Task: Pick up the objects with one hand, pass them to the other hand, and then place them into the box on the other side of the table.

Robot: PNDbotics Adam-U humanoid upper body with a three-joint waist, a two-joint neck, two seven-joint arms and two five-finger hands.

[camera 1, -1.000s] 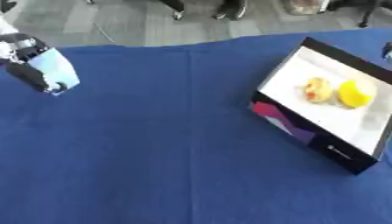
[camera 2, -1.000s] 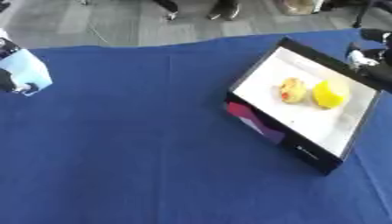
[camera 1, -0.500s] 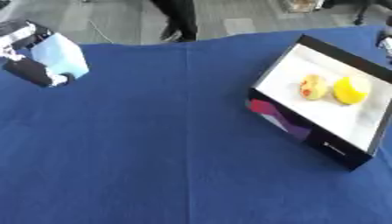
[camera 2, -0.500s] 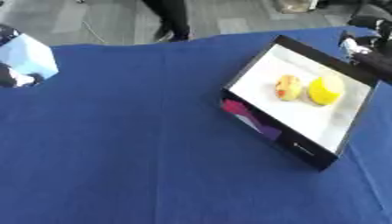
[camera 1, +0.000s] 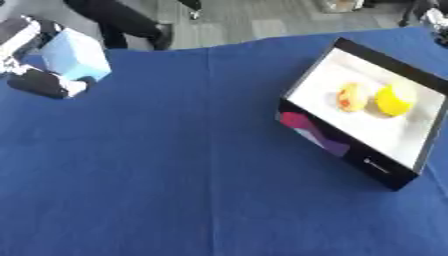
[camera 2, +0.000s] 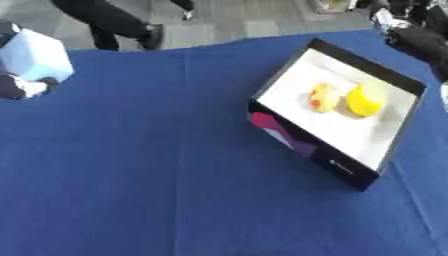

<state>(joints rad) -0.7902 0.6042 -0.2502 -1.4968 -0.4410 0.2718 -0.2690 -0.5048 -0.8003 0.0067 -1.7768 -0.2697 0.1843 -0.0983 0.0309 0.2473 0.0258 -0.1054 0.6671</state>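
Blue cloth (camera 1: 175,175) covers the whole table, lower left of the frame just bare cloth, one crease running top to bottom a bit left of centre.

Box (camera 1: 365,114) sits right of centre, turned at an angle to the table edge: black walls, white floor, near wall carries a magenta/purple patch at its left end. Inside, on the white floor toward the far end: a yellow round object (camera 1: 395,98) and just left of it, about touching, a smaller yellow object with a red patch (camera 1: 351,97). Can't tell more about what they are; both blurred.

Left hand (camera 1: 39,80) at the upper left of the frame, over the far left part of the cloth. Its dark fingers are wrapped under and around a light blue block (camera 1: 77,57), which looks held clear of the cloth, tilted, one corner pointing down-right. White and black wrist parts show left of it at the frame edge.

Right hand (camera 2: 418,37) shows in the right eye view at the upper right corner, beyond the box's far corner: dark shape with a white bit, too blurred to tell whether its fingers are straight or curled. Nothing visible in it.

Beyond the far table edge, grey floor.
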